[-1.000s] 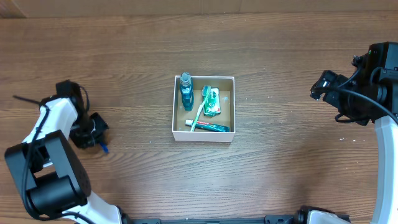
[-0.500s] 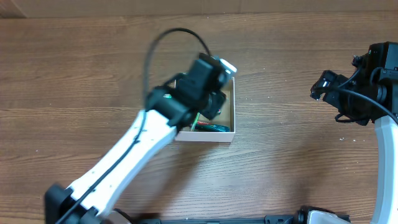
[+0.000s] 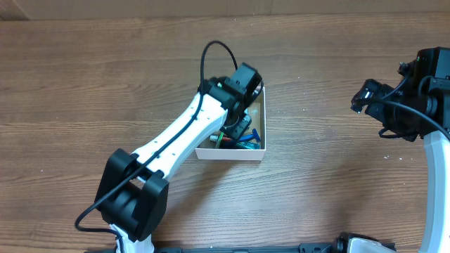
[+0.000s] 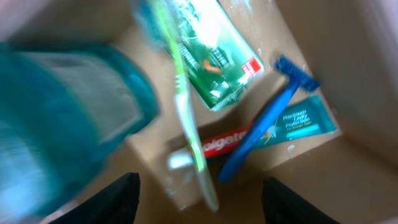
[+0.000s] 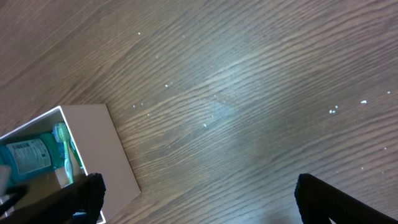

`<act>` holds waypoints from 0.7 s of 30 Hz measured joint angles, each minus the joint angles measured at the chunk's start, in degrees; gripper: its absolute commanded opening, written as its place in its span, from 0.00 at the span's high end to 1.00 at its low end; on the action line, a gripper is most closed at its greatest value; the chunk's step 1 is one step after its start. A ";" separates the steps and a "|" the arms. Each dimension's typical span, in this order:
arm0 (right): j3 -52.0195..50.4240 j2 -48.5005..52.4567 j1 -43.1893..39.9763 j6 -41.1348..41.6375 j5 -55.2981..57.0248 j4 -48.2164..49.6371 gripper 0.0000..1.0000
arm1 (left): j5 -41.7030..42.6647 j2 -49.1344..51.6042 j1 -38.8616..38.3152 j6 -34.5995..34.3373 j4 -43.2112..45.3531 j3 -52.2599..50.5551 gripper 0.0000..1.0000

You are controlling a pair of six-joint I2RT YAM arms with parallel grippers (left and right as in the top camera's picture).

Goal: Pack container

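Container (image 3: 232, 155) at centre of table (image 3: 316, 204); my left pincer (image 4: 200, 186) over it, wide and empty, razor (image 4: 261, 118), toothbrush (image 4: 186, 118), toothpaste (image 4: 280, 127) and mouthwash bottle (image 4: 62, 118) inside, right pincer (image 5: 199, 196) wide, well apart: packing looks near done.

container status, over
Left fingers open, empty, over the container. Right fingers open, empty, off to the side. Inside: blue razor, toothpaste, toothbrush, mouthwash, green packet. Only the left arm in the way.
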 measured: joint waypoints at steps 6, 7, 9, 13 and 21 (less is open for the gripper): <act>-0.02 0.00 11.58 -1.22 2.23 8.31 0.00 | -2.58 -23.28 9.94 -2.75 -1.75 9.22 0.20; -0.04 0.15 14.05 -1.38 3.30 11.32 0.00 | -1.44 -26.21 15.67 -2.97 -2.40 9.55 0.16; -0.04 1.42 16.11 -1.49 3.91 13.77 0.00 | 1.75 -27.17 24.28 -3.17 -3.56 9.57 0.00; -0.04 7.32 16.17 -1.46 4.83 16.98 0.00 | 6.03 -23.39 34.38 -3.37 -4.04 8.48 0.00; -0.11 8.76 16.17 0.02 7.50 19.23 0.00 | 8.02 -19.47 34.91 -3.13 -4.35 8.15 0.00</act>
